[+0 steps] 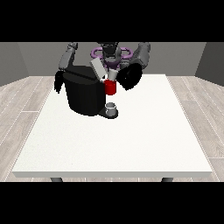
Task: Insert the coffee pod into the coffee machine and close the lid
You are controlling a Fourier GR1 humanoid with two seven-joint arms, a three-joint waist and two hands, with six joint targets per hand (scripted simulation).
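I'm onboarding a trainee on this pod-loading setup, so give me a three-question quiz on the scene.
1. True or false: the lid of the coffee machine is up.
2. What stands on the machine's base? A) grey cup B) plate C) spoon
3. Which hand is at the coffee pod?

Key: 1 true. 2 A, the grey cup. 3 The hand at the view's right; the hand at the view's left hangs beside the machine.

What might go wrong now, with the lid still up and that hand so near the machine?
1. The lid stands tilted open; if the hand at the view's right swings in too low, it may knock the lid rather than close it.
2. The cup sits close under the red part; a bump to the machine might tip it.
3. Whether the pod is seated cannot be seen; closing could jam.
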